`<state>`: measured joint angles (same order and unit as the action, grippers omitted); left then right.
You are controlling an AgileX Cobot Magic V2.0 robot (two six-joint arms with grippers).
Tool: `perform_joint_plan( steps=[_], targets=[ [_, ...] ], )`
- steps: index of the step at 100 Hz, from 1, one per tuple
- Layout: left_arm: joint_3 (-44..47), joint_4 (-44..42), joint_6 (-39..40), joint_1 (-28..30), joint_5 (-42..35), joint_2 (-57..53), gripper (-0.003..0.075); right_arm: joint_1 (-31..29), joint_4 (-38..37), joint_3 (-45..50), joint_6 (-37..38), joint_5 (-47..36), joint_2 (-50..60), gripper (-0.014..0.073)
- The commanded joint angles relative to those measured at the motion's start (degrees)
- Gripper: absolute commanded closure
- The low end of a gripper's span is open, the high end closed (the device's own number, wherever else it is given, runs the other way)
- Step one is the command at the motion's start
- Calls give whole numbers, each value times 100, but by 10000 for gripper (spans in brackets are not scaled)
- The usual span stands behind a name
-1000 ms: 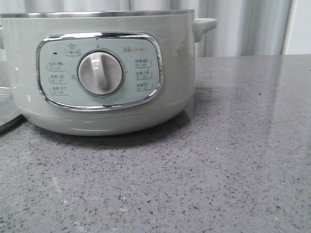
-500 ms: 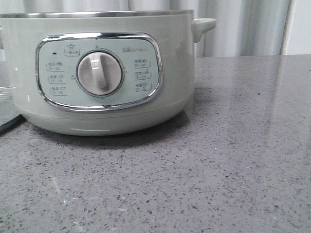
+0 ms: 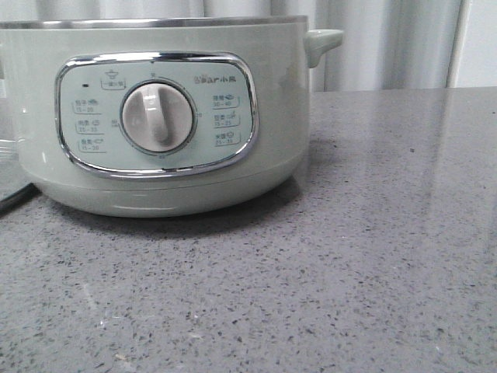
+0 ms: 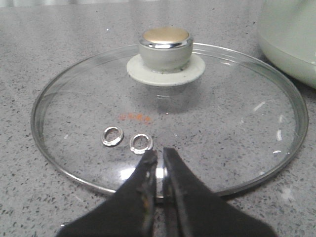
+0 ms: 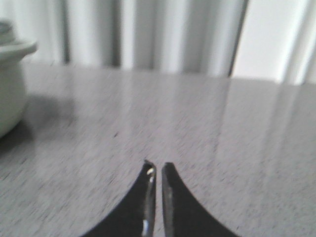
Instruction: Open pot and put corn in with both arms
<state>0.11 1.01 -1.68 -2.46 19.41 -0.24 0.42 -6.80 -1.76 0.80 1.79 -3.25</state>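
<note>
The pale green pot [image 3: 272,116] stands at the left of the grey counter with its steel rim uncovered; its top opening is seen edge-on. Its glass lid [image 4: 222,123], with a gold-topped knob [image 4: 165,47], lies flat on the counter beside the pot [image 4: 291,39]. My left gripper [image 4: 159,152] is shut, its tips over the lid's near rim, with nothing between them. My right gripper [image 5: 158,168] is shut and empty above bare counter, to the right of the pot [image 5: 10,89]. The corn is out of view.
An edge of the glass lid [image 3: 6,167] shows at the far left of the front view. The grey speckled counter [image 3: 373,233] stretches to the right of the pot. Pale curtains [image 5: 148,34] hang behind the counter's back edge.
In the front view the pot's control panel sits slightly further left than a second ago. Neither gripper shows in that view.
</note>
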Motion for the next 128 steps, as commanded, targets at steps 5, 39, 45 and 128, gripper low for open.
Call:
perform_joint_plan(
  steps=[5, 39, 45, 128],
  targets=[
    [38, 71, 47, 11, -164, -192, 741, -573, 136, 345, 266, -1596, 159, 641],
    [38, 71, 47, 11, -163, -192, 741, -719, 53, 361, 256, 897, 506, 641],
    [38, 71, 47, 11, -163, -192, 741, -719, 16, 361, 256, 1296, 506, 641],
    [38, 71, 47, 11, -163, -192, 741, -719, 3, 361, 213, 1523, 506, 641]
  ],
)
